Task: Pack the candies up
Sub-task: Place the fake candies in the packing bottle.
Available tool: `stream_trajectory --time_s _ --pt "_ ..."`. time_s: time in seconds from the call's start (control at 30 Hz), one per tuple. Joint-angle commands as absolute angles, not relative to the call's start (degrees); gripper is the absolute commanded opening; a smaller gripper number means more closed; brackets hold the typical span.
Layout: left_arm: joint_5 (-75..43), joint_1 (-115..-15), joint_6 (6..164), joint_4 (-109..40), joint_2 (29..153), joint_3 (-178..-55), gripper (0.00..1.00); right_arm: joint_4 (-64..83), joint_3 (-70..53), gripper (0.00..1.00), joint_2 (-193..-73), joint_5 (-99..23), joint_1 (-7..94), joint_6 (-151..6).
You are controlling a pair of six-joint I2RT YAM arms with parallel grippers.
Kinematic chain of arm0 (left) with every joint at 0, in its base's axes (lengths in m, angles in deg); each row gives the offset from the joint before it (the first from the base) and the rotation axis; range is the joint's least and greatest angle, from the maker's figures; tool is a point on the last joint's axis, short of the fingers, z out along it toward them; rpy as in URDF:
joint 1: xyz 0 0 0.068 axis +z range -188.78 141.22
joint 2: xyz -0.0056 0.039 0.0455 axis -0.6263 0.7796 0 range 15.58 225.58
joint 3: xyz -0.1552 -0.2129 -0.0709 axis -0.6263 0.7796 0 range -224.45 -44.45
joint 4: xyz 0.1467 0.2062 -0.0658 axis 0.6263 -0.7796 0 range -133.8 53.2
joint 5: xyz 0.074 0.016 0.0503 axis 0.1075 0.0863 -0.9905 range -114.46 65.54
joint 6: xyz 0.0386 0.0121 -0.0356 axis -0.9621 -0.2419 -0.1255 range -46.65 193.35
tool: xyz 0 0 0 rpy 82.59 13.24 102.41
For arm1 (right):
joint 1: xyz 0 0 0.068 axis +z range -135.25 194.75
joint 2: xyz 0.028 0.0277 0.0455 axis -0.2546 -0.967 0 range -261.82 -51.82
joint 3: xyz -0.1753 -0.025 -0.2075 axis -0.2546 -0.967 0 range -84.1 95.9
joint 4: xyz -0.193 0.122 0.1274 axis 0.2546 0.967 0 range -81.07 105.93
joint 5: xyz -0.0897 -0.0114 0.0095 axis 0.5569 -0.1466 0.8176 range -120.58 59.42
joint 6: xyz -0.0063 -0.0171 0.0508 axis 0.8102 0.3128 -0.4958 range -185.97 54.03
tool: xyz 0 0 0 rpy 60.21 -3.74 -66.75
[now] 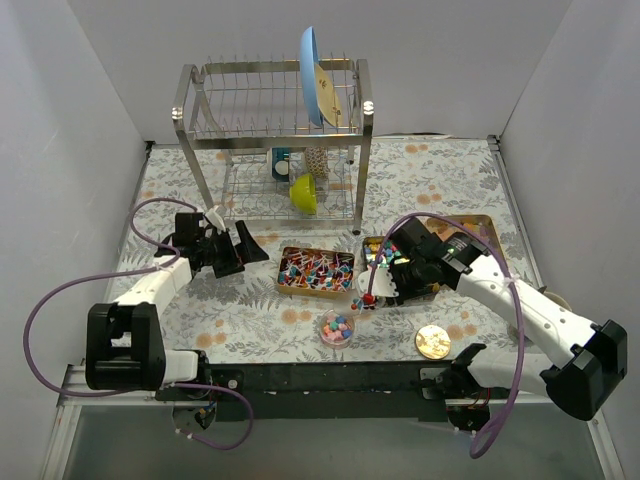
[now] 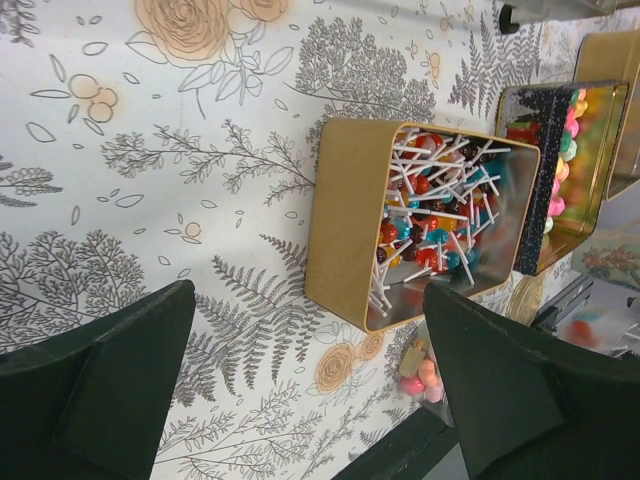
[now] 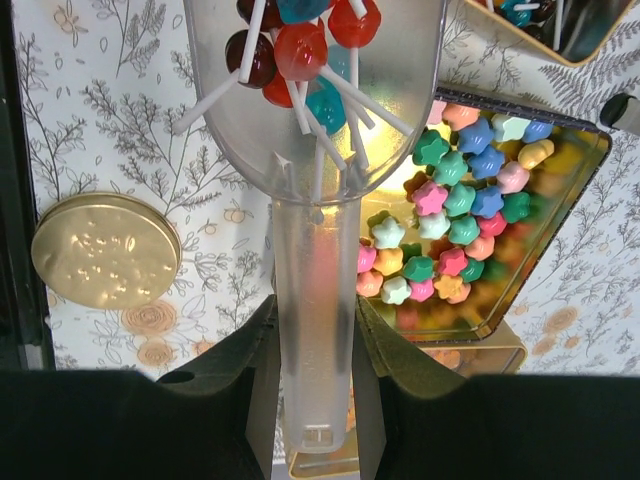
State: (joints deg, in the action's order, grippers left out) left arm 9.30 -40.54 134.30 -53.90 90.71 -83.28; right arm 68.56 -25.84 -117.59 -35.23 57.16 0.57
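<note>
My right gripper [image 1: 398, 280] is shut on the handle of a clear plastic scoop [image 3: 316, 300]. The scoop holds a few red, dark and teal lollipops [image 3: 300, 50] and hangs above the table beside a gold tin of pastel star-shaped candies [image 3: 450, 220]. A second gold tin [image 1: 316, 270] left of it is full of lollipops [image 2: 440, 210]. A small clear cup [image 1: 337, 327] with some pastel candies stands near the front edge. My left gripper [image 1: 245, 250] is open and empty, left of the lollipop tin [image 2: 345, 220].
A round gold lid [image 1: 433, 341] lies at the front right, and also shows in the right wrist view [image 3: 105, 250]. A metal dish rack [image 1: 270, 130] with a blue plate and a green bowl stands at the back. Another gold tin part [image 1: 480, 228] lies behind the right arm.
</note>
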Motion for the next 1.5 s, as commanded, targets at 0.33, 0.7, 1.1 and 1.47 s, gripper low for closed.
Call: stream_trajectory --time_s 0.33,0.7,1.1,1.47 --pt "8.5 -36.49 135.58 -51.83 85.97 -80.31 0.98 76.16 -17.31 0.01 -126.87 -14.68 67.3 1.44" --pt "8.41 -36.41 136.01 -50.68 86.33 -80.66 0.98 82.75 -12.2 0.01 -131.71 -4.84 75.03 0.82" --pt "8.85 -36.14 136.8 -50.33 84.04 -79.69 0.98 83.9 -12.73 0.01 -131.8 0.35 78.2 0.21" --pt "9.2 -35.88 137.07 -50.24 82.81 -78.9 0.98 81.1 -11.85 0.01 -128.72 1.33 76.2 2.76"
